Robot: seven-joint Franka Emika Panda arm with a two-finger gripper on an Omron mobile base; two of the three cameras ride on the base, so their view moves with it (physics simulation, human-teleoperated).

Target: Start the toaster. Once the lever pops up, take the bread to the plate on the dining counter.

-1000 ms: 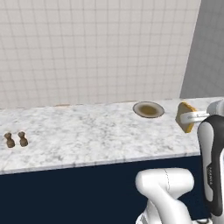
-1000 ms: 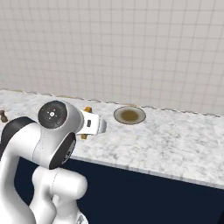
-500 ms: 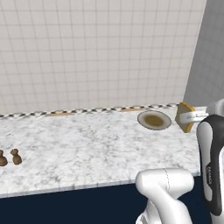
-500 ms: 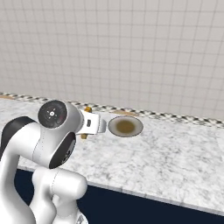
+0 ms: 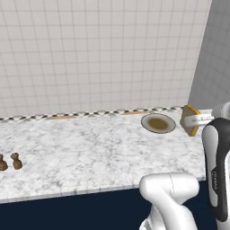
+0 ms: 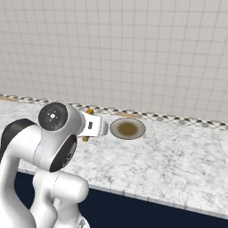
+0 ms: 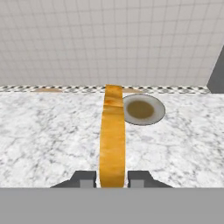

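Gripper [image 7: 112, 180] clamped on the bread [image 7: 112, 140], one dark fingertip [image 7: 87, 179] pressed to each flat face of the slice. Bread held on edge, its tan crust running straight out ahead of the gripper in the hand view, pale yellow face just visible in the left base view [image 5: 190, 120]. Slice carried above the counter [image 7: 48, 135], not touching the marbled top.

Plate [image 7: 142, 109] ahead of the gripper and slightly to its right, lying flat on the counter close to the back edge, round and greyish-tan with a darker brown centre. Plate just right of the far part of the bread in the hand view, the slice's right edge meeting the plate's left rim in that picture; whether the bread is over the rim or short of it cannot be told. In the left base view plate [image 5: 158, 123] just left of the bread; in the right base view plate [image 6: 128, 128] just right of the white hand, with a sliver of the bread [image 6: 88, 111] showing behind the hand.

Checkered trim strip [image 7: 166, 89] along the back of the counter, past the plate, at the foot of the tiled wall [image 7: 109, 39]. Two small brown figures [image 5: 11, 162] standing side by side on the counter far off to the gripper's left, well apart from plate and bread. Dark navy front [image 5: 67, 211] below the counter's near edge. Grey wall panel [image 5: 211, 54] to the gripper's right, beyond the tiles.
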